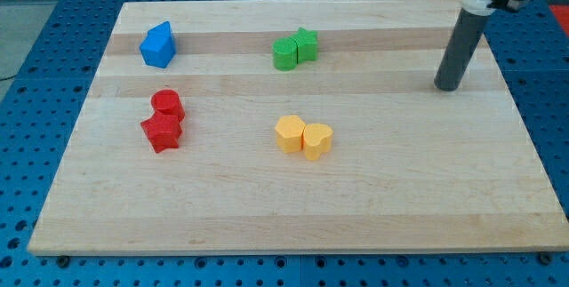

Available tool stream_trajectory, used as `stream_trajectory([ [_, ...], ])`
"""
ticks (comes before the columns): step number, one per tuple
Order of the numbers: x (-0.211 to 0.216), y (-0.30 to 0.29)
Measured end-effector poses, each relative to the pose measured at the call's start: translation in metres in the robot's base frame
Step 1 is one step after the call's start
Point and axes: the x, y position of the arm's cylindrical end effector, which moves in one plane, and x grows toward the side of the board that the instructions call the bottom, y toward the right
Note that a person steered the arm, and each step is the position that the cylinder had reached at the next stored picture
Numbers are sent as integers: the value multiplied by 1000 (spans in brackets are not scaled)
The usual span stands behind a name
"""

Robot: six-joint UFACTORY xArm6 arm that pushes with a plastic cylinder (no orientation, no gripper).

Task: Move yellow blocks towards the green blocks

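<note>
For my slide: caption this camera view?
My tip rests far right of paired yellow blocks and green blocks.

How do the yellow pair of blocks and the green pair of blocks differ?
The yellow pair lies near the board's middle; the green pair lies near the view's top. My tip stands to the view's right of both, touching neither, lower than the green pair and higher than the yellow pair. Both pairs are two blocks touching side by side.

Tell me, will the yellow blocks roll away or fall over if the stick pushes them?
Probably neither. The yellow blocks look squat and flat-bottomed, so they should slide on the smooth board. Touching side by side, they may separate. My tip is far right.
</note>
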Motion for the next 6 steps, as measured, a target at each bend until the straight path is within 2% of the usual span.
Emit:
stream_trajectory([
  [2, 1, 0],
  [3, 34, 0],
  [5, 146, -10],
  [6, 173, -40],
])
